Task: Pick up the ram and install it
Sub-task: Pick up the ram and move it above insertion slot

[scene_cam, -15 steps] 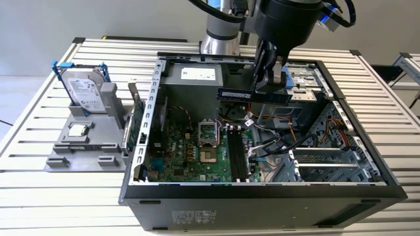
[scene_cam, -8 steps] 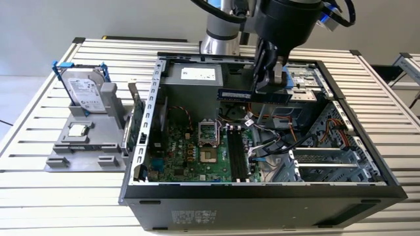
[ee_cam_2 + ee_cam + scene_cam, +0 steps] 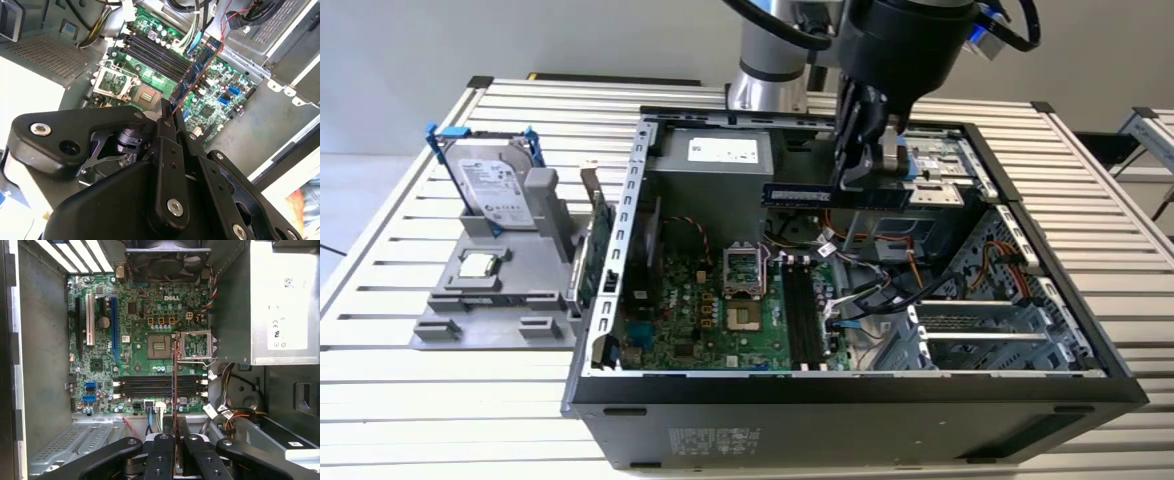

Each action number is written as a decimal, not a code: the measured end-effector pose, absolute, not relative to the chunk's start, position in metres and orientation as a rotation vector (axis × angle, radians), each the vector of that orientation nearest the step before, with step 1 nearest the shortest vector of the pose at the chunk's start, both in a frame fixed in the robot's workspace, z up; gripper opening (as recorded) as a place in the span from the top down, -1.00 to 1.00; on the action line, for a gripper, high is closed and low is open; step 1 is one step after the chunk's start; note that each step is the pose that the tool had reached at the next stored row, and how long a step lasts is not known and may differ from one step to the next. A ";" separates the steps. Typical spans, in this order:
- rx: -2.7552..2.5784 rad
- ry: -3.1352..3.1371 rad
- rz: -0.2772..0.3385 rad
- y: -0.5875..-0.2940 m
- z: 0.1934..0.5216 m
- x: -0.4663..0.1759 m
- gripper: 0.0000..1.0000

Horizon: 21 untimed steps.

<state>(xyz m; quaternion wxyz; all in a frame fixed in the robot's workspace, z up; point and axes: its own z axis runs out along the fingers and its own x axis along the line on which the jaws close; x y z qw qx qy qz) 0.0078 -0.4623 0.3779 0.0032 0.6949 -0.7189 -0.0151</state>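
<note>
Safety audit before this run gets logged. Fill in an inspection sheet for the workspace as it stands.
Surface: slatted metal table carrying an open computer case and a grey fixture.
Job's things: ram held over the motherboard, not seated; memory slots look empty.
Clutter: hard drive standing upright in the fixture; processor chip lying flat on it.
Grippers: gripper shut on the ram, above the case interior.
Cables: loose wire bundles inside the case beside the memory slots.
Surroundings: second slatted table at the exterior view's right; a person partly in view at the second wrist view's lower right edge.
</note>
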 end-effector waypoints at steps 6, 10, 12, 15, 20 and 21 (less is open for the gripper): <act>2.155 -2.277 -0.048 -0.462 0.378 0.008 1.00; 2.127 -2.304 -0.048 -0.462 0.378 0.008 1.00; 2.119 -2.311 -0.048 -0.462 0.378 0.008 1.00; 2.107 -2.322 -0.048 -0.462 0.378 0.007 1.00; 2.088 -2.340 -0.048 -0.462 0.378 0.007 1.00; 2.084 -2.343 -0.048 -0.462 0.378 0.007 1.00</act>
